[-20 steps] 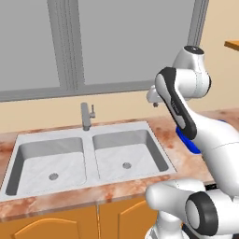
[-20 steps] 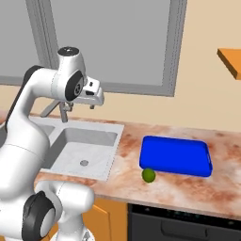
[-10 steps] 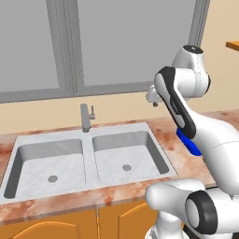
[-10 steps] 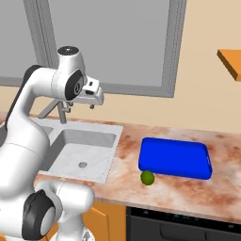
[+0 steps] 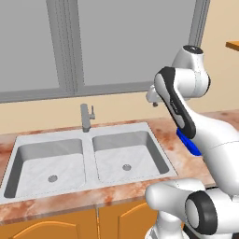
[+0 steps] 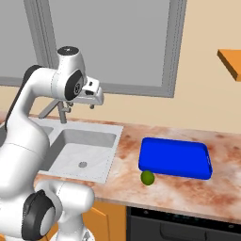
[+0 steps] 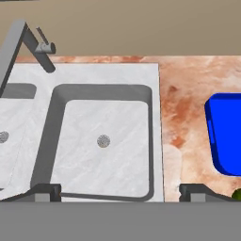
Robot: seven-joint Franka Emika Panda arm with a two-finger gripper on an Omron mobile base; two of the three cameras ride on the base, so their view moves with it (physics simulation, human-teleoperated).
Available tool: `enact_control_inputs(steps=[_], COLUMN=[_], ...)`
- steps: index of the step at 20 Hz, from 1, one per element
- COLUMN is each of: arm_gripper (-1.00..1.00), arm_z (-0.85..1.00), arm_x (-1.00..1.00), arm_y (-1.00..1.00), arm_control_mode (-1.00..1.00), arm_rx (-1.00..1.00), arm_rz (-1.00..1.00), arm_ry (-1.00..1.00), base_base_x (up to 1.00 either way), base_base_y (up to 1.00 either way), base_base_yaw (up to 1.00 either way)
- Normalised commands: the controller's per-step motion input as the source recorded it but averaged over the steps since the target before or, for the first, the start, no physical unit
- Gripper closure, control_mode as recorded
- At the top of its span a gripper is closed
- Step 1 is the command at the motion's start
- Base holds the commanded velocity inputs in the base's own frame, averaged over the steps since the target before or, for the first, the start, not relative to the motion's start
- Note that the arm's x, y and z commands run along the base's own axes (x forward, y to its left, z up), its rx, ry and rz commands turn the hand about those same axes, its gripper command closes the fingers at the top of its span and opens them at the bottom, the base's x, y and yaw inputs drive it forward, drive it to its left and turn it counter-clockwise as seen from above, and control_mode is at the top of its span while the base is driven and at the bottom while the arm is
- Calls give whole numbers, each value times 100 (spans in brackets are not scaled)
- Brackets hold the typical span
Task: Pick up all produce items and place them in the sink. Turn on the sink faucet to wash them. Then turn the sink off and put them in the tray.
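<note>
The one produce item I see, a small yellow-green lime (image 6: 148,177), lies on the counter just in front of the blue tray's (image 6: 175,157) near left corner; a sliver of that lime (image 7: 237,194) peeks in at the hand view's lower right, beside the tray (image 7: 227,134). The pale double-basin sink (image 5: 88,136) has bare bowls. Its grey faucet (image 5: 85,116) stands behind the divider. My gripper (image 6: 94,104) hangs open and holds nothing, high over the right bowl of the sink (image 7: 157,117), left of the tray. In the hand view the gripper (image 7: 120,193) has its tips spread wide.
Reddish marbled counter (image 6: 188,190) surrounds the sink and runs right under the tray. A large window fills the back wall. An orange shelf (image 6: 230,63) juts out at the upper right. Orange cabinet doors and a dark appliance front (image 6: 183,226) sit below the counter.
</note>
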Motion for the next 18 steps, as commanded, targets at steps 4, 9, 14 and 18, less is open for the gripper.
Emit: enact_control_inputs(steps=[4,9,14,18], arm_gripper=[-100,-100,-100,-100], arm_z=[-4,-24,-23,-5], arm_x=[-29,-44,-31,-2], arm_y=[-35,-38,-30,-18], arm_control_mode=[-100,-100,-100,-100], arm_rx=[1,0,0,0], arm_rz=[0,-4,-5,-2], arm_ry=[-1,0,0,0], base_base_x=[0,0,0,0], base_base_y=[0,0,0,0], base_base_yaw=[0,0,0,0])
